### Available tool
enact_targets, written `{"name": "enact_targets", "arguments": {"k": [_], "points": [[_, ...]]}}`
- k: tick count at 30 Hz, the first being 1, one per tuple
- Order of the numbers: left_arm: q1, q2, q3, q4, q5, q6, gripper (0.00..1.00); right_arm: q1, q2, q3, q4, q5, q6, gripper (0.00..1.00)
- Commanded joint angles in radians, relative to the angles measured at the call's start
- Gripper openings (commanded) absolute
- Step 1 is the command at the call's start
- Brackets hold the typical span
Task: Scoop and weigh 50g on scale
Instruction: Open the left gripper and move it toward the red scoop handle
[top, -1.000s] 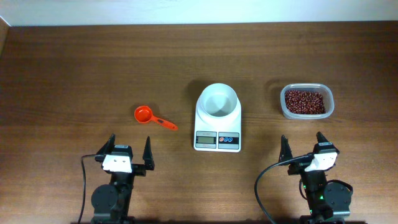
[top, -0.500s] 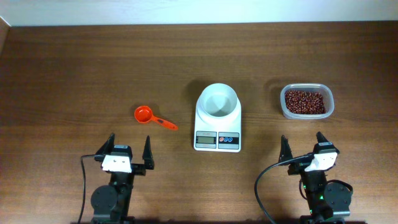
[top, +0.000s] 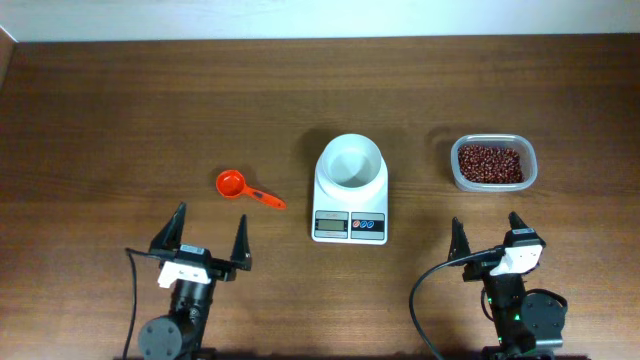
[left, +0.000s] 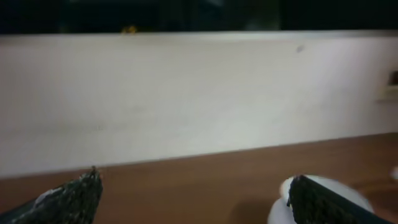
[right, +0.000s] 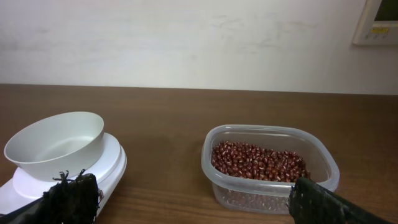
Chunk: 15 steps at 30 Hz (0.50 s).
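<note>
While the right claw (top: 485, 218) is sitting parked and splayed, the left claw (top: 210, 213), also released and empty, is lifting and tilting out of its earlier pose, probably starting toward the scoop (top: 232, 184). Beans (top: 490, 163) are lying in the tub (top: 453, 168), right of the scale (top: 350, 205); nothing is being weighed yet.

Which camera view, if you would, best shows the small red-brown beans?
The right wrist view: the small red-brown beans lie close, individually distinct, in the clear plastic tub. Overhead shows them tiny; left wrist misses them.
</note>
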<state>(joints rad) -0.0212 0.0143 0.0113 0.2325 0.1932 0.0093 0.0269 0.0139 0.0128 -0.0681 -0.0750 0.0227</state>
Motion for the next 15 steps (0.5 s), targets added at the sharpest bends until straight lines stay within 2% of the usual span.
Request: {"name": "enact_targets", "arguments": {"k": [1, 9, 15], "points": [[-0.004, -0.008, 0.025, 0.026, 0.135, -0.078, 0.99, 0.006, -0.01, -0.007, -0.003, 0.008, 0.005, 0.99], [-0.004, -0.007, 0.127, -0.039, 0.149, -0.298, 0.99, 0.006, -0.01, -0.007, -0.003, 0.008, 0.005, 0.99], [-0.004, -0.006, 0.276, -0.241, 0.151, -0.32, 0.99, 0.006, -0.01, -0.007, -0.003, 0.008, 0.005, 0.99]]}}
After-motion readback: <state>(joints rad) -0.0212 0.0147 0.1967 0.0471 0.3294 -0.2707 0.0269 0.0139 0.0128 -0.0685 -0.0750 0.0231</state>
